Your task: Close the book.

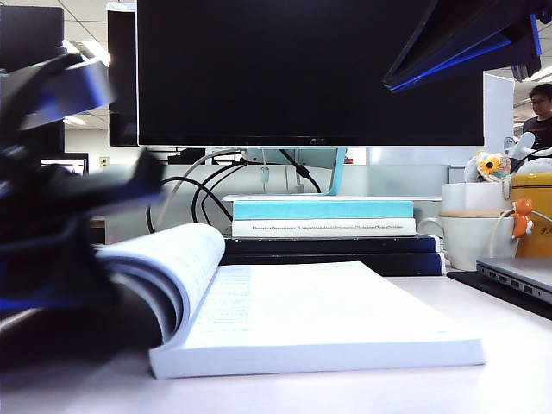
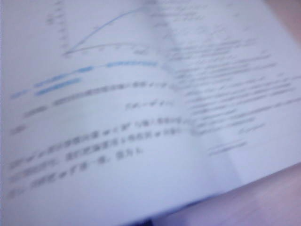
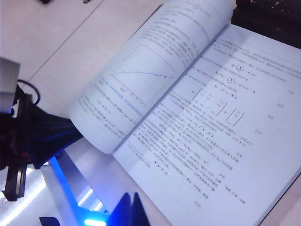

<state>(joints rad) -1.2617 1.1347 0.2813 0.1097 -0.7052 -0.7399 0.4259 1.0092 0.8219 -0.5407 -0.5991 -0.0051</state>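
Observation:
The book (image 1: 328,319) lies open on the table, white printed pages up. Its right half (image 3: 211,117) lies flat, while the left pages (image 1: 172,259) curl up in an arch. My left gripper (image 1: 103,297) is a dark blurred mass at the book's left edge, under the raised pages, and its jaws do not show. The left wrist view holds only blurred print of the book (image 2: 141,117), very close. My right gripper (image 3: 131,207) hovers above the book's near edge, shut with nothing between its tips. In the exterior view it hangs high at the top right (image 1: 405,73).
Behind the book stand a black monitor (image 1: 310,69), teal-and-white stacked books (image 1: 323,216) on thin dark books (image 1: 345,250), and loose cables (image 1: 198,185). At the right are a white mug (image 1: 470,237), small toys (image 1: 493,166) and a laptop's corner (image 1: 517,276).

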